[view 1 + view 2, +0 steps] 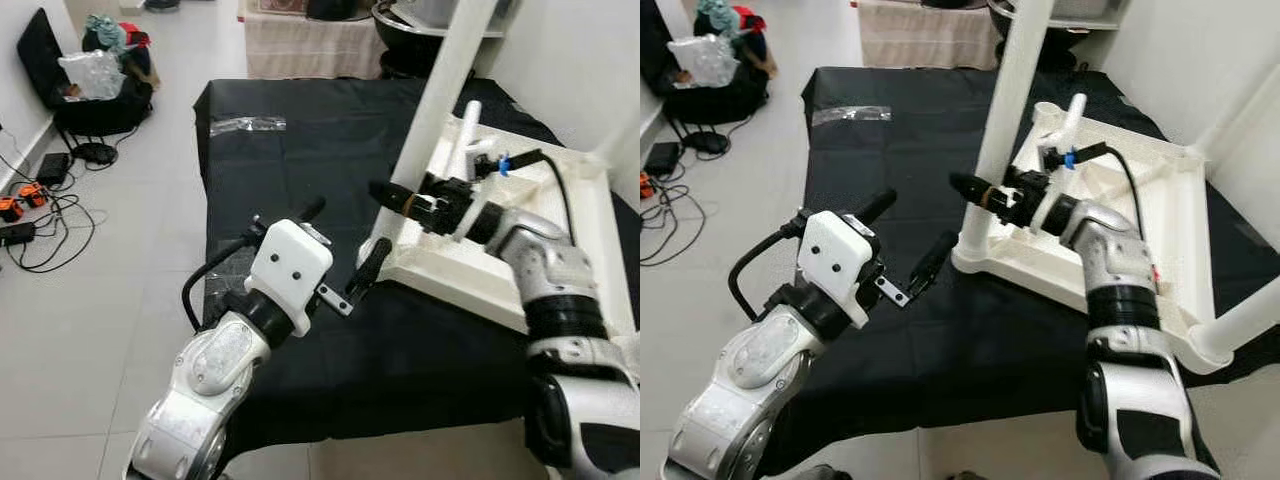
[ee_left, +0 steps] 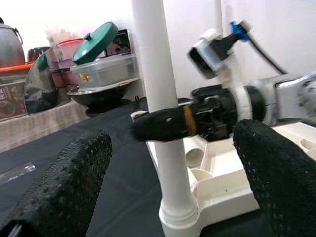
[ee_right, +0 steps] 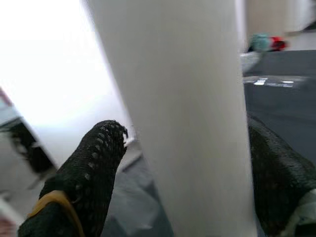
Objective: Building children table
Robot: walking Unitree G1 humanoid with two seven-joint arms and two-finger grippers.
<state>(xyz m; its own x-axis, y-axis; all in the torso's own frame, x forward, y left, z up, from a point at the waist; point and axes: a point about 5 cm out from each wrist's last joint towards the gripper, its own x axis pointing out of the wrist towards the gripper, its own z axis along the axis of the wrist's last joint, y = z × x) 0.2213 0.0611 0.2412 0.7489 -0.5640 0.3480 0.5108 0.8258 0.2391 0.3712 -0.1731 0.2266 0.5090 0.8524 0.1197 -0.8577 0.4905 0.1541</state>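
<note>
On the black-draped table (image 1: 300,170), near its right edge, a white children's table top (image 1: 1160,200) lies upside down, one white table leg (image 1: 440,100) standing upright in its near-left corner socket. The right gripper (image 1: 395,200) is open around that leg low on its shaft, its black fingers (image 3: 84,173) standing apart on either side. The left gripper (image 1: 345,250) hovers just beside the leg's base with its fingers (image 2: 64,182) spread wide, touching nothing. A clear plastic bag (image 1: 247,124) rests toward the table's far-left corner. Beyond the far edge, a lidded container (image 2: 101,66) with a green lid sits on a cloth-covered surface. Cables (image 1: 40,215) trail across the tiled floor (image 1: 120,320).
</note>
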